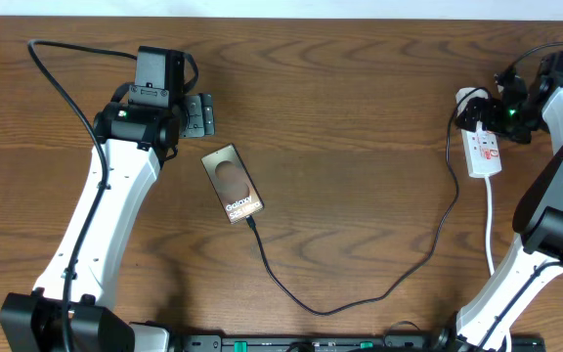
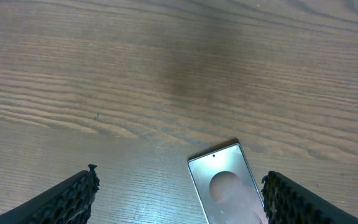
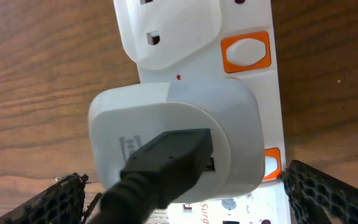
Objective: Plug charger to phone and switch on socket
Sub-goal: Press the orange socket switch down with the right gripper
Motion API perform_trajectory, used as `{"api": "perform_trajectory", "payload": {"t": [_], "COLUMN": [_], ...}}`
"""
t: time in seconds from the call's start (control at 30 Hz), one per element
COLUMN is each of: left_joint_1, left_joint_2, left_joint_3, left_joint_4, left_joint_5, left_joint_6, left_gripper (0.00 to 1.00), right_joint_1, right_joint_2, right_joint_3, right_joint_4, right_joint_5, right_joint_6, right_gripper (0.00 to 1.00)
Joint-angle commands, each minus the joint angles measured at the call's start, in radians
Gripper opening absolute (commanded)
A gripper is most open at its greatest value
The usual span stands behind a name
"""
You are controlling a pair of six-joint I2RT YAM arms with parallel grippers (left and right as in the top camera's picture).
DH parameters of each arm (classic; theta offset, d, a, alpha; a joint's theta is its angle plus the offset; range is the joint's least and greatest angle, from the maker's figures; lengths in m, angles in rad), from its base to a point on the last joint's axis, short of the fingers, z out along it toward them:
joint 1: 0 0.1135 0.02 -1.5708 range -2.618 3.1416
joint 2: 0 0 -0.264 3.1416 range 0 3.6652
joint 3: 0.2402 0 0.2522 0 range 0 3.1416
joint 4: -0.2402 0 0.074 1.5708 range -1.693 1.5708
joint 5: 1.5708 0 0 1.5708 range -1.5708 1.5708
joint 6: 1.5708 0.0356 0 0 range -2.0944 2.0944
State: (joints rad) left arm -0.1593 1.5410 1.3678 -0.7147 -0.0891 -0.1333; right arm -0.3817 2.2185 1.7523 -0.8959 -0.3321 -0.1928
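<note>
The bronze phone lies flat left of centre, with the thin black charger cable running from its lower end in a loop to the white adapter plugged into the white socket strip at the right. My left gripper is open and empty, up and left of the phone; the phone's top end shows between its fingers in the left wrist view. My right gripper is open, hovering right over the adapter and the strip's orange switches.
The strip's white cord runs down toward my right arm's base. Bare wooden table lies around the phone and cable. The robots' black leads trail at the upper left.
</note>
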Motion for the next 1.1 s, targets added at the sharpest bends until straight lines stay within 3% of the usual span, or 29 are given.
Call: {"api": "perform_trajectory", "payload": {"t": [0.0,1.07], "left_joint_1": [0.001,0.001], "left_joint_2": [-0.002,-0.002], "left_joint_3": [0.010,0.010], "left_joint_4": [-0.003,-0.003], "left_joint_5": [-0.021,-0.021], "left_joint_6": [0.005,0.005], "left_gripper": [0.86,0.87], "right_joint_1": [0.003,0.010], "right_joint_2": [0.013,0.013], "right_joint_3": [0.021,0.023], "right_joint_4": [-0.004,-0.016], "right_joint_5": [-0.018,-0.174], "right_joint_6": [-0.028,-0.063], "right_gripper": [0.99,0.99]}}
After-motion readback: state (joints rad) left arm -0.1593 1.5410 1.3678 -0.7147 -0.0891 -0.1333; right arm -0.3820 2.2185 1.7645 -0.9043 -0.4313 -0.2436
